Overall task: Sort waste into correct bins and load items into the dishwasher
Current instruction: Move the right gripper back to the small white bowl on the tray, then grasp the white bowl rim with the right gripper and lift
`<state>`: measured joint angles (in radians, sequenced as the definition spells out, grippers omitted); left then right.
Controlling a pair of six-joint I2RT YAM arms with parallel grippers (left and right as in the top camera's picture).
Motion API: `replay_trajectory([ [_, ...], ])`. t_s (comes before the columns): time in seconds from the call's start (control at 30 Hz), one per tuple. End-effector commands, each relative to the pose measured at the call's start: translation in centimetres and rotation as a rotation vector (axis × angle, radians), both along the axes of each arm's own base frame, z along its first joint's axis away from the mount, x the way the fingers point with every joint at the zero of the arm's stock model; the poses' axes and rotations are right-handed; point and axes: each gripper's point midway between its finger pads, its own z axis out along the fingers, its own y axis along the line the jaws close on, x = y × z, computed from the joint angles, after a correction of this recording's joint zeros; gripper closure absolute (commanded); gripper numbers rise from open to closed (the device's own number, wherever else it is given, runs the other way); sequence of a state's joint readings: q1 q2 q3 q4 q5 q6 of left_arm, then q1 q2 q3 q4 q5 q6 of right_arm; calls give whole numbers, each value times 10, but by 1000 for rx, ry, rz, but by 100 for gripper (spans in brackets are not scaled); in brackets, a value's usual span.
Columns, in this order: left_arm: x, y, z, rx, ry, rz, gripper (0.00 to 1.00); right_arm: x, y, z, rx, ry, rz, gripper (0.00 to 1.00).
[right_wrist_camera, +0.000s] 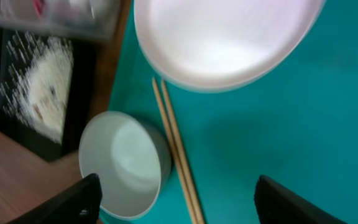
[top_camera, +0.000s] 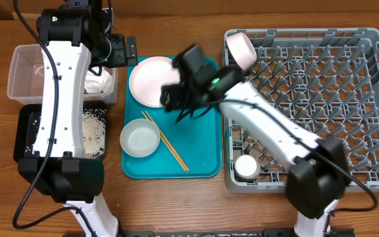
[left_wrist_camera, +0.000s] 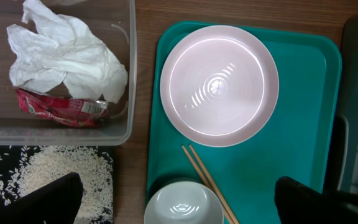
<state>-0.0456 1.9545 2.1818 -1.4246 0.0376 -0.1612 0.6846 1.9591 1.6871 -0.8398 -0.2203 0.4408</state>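
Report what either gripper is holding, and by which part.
Nothing is held: the left gripper and the right gripper are both open and empty.

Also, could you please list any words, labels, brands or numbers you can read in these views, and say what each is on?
No text can be read in any view.
On the red-and-white wrapper in the clear tub: some light print, too blurred to read.
On the plate, bowl, teal tray and dish rack: no markings visible.
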Motion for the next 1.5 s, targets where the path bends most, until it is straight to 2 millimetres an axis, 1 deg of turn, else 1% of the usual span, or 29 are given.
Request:
replay_trajectory([
  [0.0, 1, -2, 5, -12, -15, -2, 0, -27, 24, -17, 48, 85, -17, 29],
  [0.07, 1, -2, 5, -12, -15, -2, 0, -34, 31, -25, 47, 80, 1, 36],
  [0.17, 1, -2, 5, -12, -15, -2, 0, -39, 30, -47, -9, 95, -75, 41],
  [0.27, 1, -2, 5, -12, -15, -2, 0, -43, 35, -66, -32, 126, -85, 43],
  [0.4, 1, -2, 5, -12, -15, -2, 0, -48, 36, -96, -67, 186, -97, 45],
  [0.43, 1, -2, 5, -12, -15, -2, 0, -49, 37, -99, -68, 194, -94, 46],
  [0.47, 1, -2, 5, -12, -15, -2, 0, -49, 37, -100, -66, 196, -93, 48],
  [0.53, 1, -2, 5, -12, -15, -2, 0, -49, 40, -100, -57, 196, -96, 64],
  [0.57, 1, -2, 5, -12, -15, -2, 0, -49, 41, -100, -53, 199, -106, 69],
  [0.6, 1, -2, 5, -12, -15, -2, 0, -50, 43, -101, -53, 195, -103, 72],
  [0.73, 1, -2, 5, -12, -15, -2, 0, -54, 44, -107, -64, 207, -97, 75],
  [0.77, 1, -2, 5, -12, -15, -2, 0, -54, 44, -107, -64, 211, -100, 78],
  [0.8, 1, -2, 5, -12, -15, -2, 0, -54, 43, -108, -65, 211, -100, 84],
  [0.83, 1, -2, 5, -12, -15, -2, 0, -54, 43, -108, -65, 211, -100, 95],
  [0.93, 1, -2, 5, -12, -15, -2, 0, -54, 43, -104, -65, 212, -100, 96],
  [1.0, 1, -2, 5, -12, -15, -2, 0, -51, 41, -94, -60, 207, -107, 96],
  [1.03, 1, -2, 5, -12, -15, -2, 0, -48, 40, -85, -54, 197, -113, 96],
  [1.13, 1, -2, 5, -12, -15, -2, 0, -34, 30, -46, -47, 123, -147, 96],
  [1.2, 1, -2, 5, -12, -15, -2, 0, -25, 18, -11, -57, 24, -164, 96],
  [1.3, 1, -2, 5, -12, -15, -2, 0, -12, -21, 45, -125, -158, -274, 96],
  [1.33, 1, -2, 5, -12, -15, -2, 0, -7, -41, 64, -161, -229, -328, 96],
  [1.4, 1, -2, 5, -12, -15, -2, 0, 1, -86, 102, -252, -377, -452, 96],
  [1.43, 1, -2, 5, -12, -15, -2, 0, 2, -106, 117, -299, -440, -506, 96],
  [1.47, 1, -2, 5, -12, -15, -2, 0, 5, -132, 136, -366, -521, -579, 96],
])
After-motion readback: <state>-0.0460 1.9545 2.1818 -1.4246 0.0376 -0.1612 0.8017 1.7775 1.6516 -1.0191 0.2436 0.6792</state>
